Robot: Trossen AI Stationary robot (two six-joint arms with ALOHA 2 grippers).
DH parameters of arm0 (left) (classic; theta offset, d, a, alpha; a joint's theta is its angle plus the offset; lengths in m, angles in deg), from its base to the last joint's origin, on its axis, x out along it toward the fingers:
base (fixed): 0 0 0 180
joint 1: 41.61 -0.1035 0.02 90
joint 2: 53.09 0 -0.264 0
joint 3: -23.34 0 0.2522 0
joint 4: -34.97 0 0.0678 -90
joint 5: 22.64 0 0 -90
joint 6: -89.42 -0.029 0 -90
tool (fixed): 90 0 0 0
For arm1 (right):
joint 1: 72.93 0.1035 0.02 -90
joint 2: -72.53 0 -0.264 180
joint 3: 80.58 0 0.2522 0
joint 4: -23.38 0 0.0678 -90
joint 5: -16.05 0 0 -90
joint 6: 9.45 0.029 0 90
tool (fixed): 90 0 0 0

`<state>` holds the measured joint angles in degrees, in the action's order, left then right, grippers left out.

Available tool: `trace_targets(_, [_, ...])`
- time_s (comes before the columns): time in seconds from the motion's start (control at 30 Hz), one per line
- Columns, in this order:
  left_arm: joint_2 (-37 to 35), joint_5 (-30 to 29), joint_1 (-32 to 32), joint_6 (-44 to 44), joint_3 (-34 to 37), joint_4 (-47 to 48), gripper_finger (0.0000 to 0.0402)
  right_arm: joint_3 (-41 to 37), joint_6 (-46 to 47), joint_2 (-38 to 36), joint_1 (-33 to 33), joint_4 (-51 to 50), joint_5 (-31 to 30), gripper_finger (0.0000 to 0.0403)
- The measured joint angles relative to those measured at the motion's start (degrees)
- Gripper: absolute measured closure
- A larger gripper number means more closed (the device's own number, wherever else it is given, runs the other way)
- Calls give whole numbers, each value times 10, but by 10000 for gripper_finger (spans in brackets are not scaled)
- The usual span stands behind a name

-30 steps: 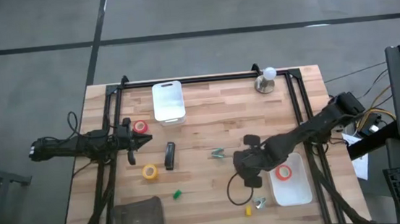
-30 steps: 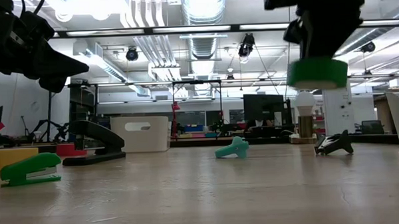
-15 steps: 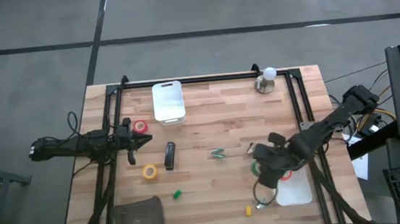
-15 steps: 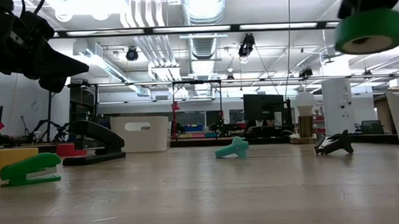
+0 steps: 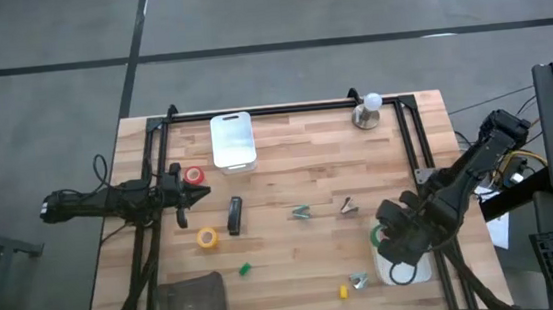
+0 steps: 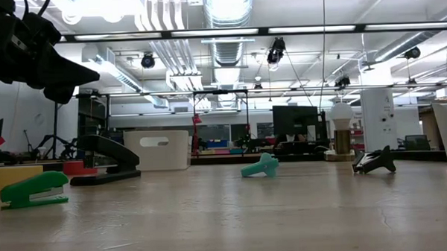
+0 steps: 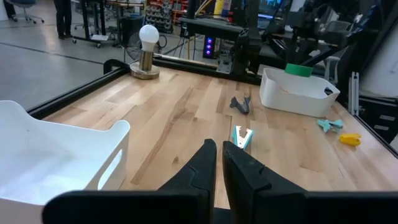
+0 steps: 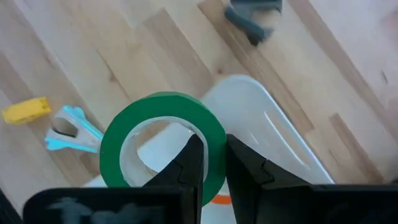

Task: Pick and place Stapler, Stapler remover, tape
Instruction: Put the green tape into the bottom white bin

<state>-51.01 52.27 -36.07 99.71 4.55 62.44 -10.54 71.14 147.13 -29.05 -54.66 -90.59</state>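
Note:
My right gripper (image 5: 387,242) is shut on the green tape roll (image 8: 163,143) and hovers over the white tray (image 8: 261,124) near the table's right edge. A sliver of a red roll (image 8: 217,200) shows in the tray under it. The black stapler (image 5: 234,216) lies flat left of centre, with a yellow roll (image 5: 208,238) and another red roll (image 5: 194,176) near it. Staple removers lie on the wood: teal (image 5: 302,211), dark (image 5: 347,206), pale blue (image 5: 358,281). My left gripper (image 5: 179,191) waits shut near the left edge, beside the red roll. My right gripper pinches the green roll's wall (image 8: 214,140), one finger (image 8: 194,155) inside the centre hole and the other (image 8: 244,167) outside. The fingers come from above, pointing down. The roll is lifted clear and hangs roughly level over the tray.
A second white bin (image 5: 233,139) stands at the far edge, and a lamp bulb on a base (image 5: 367,112) to its right. A small green stapler (image 5: 245,269), a yellow piece (image 5: 344,292) and a dark bag (image 5: 189,303) lie near the front edge. Black rails cross both sides.
My right gripper has carried the green roll from the table's middle toward the right edge, ending over the white tray, still shut on it. In the low view the roll has travelled out to the picture's right border. The left arm has kept still.

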Motion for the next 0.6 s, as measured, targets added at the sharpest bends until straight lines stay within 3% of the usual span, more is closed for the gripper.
trace_targets(0.2, [0,0,0,0,0,0,369,-31,40,-1,16,1,6,358])
trace_targets(0.47, [0,0,0,0,0,0,369,-76,76,23,16,0,88,358])
trace_targets(0.6, [0,0,0,0,0,0,369,-91,82,29,16,2,96,358])
